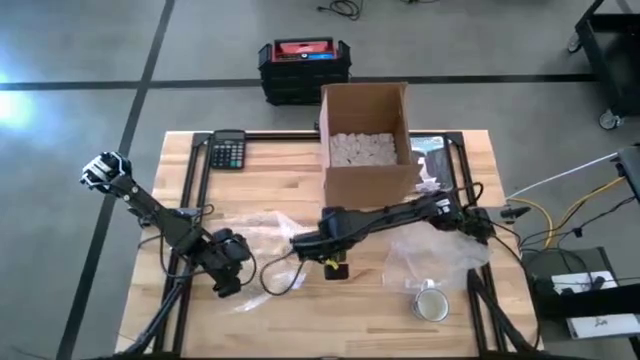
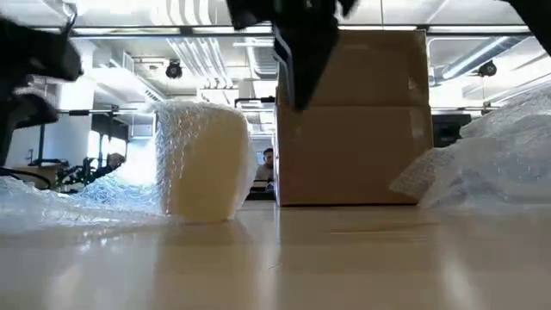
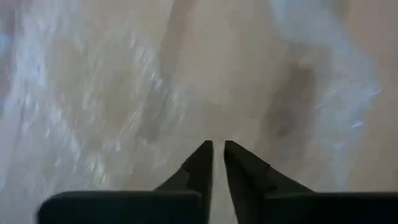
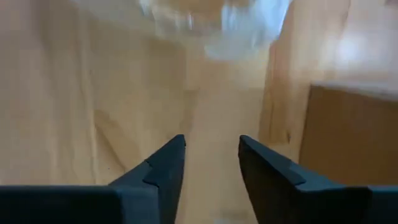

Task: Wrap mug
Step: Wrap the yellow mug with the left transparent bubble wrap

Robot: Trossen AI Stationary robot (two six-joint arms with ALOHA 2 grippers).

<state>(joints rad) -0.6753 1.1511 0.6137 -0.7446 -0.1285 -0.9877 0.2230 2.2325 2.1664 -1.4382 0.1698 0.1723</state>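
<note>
I see the wrapped mug [image 2: 202, 159] upright on the counter [image 1: 180, 310] beside the box [image 1: 367, 140]. Left gripper [image 3: 217, 155]: fingers nearly clenched, empty. Right gripper [image 4: 211, 155]: fingers released, empty. Risk: loose wrap may unroll; a careless grasp could topple the mug.

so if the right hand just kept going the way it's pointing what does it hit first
Probably the crumpled bubble wrap. The right hand is open and empty, with bare table ahead of its fingers, then the wrap straight along that line. The cardboard box sits off to one side. Depth is unclear.
</note>
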